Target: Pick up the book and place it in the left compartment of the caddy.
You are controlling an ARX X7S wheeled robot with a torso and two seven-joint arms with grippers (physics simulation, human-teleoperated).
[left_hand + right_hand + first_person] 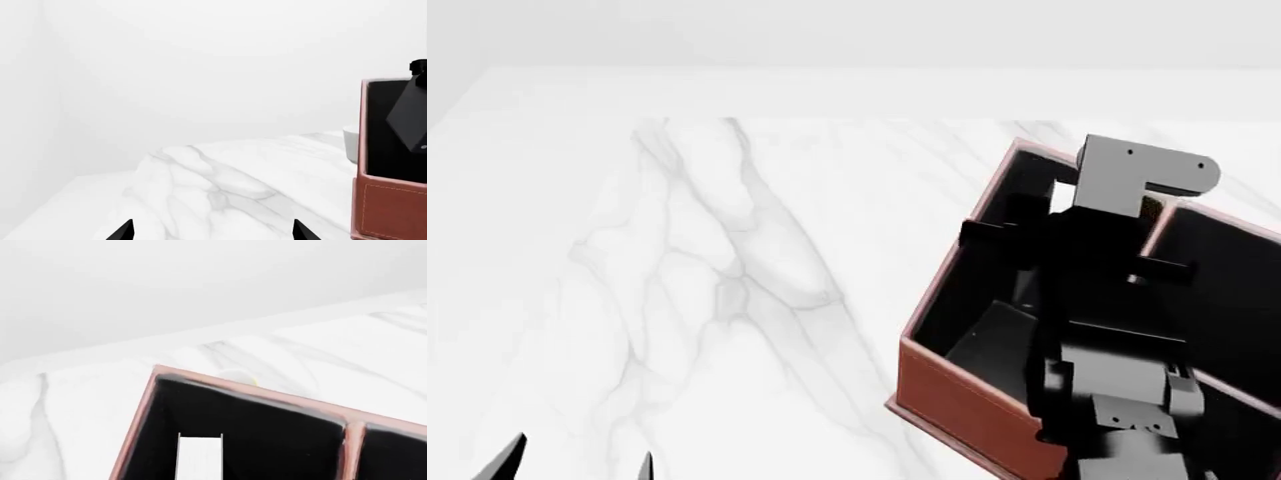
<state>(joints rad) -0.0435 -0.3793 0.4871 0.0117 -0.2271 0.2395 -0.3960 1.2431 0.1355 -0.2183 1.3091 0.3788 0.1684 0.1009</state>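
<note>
Black and thin, the book [199, 456] is hanging over the caddy's [961, 395] left compartment [981, 310], its white page edges showing just under the right wrist camera. Whether the right gripper [1068, 290], reaching down into that slot, is clamping it I cannot tell. Well apart over marble table [694, 280], the left gripper [212, 231] is hovering spread and holding nothing.

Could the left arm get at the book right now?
Probably not directly. The book is tilted inside the caddy, with the right arm over that compartment, while the left gripper sits open, well off across the table.
</note>
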